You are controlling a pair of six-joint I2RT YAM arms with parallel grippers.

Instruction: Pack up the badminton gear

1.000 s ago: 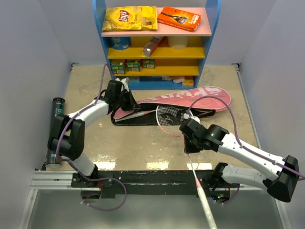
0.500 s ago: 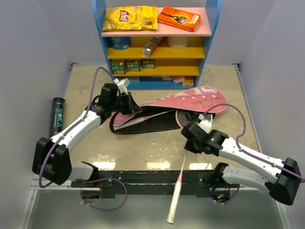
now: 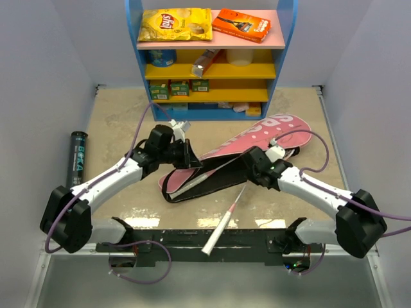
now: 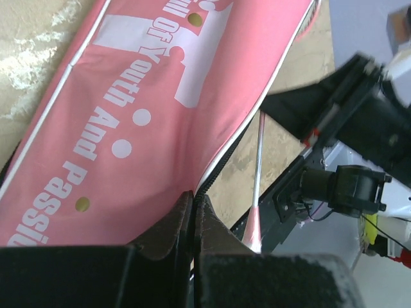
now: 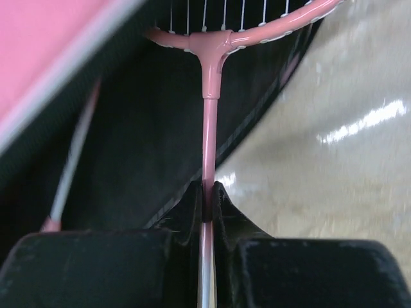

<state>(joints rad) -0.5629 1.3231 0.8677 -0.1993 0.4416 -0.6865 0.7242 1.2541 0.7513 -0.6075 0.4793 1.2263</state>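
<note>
The pink bag [image 3: 273, 130] lies slanted across the middle of the table [image 3: 122, 122], its mouth gaping toward me with black lining showing. From overhead I see one racket [image 3: 216, 233] running out of that mouth, white handle nearest me. My right wrist view adds more: the right gripper [image 5: 207, 204] is clenched on the pink shaft just below the strung head, and a second thin shaft [image 5: 76, 151] lies on the lining. The left wrist view shows the left gripper [image 4: 193, 206] pinching the bag's pink flap edge. The black tube [image 3: 77, 160] lies well apart, far left.
</note>
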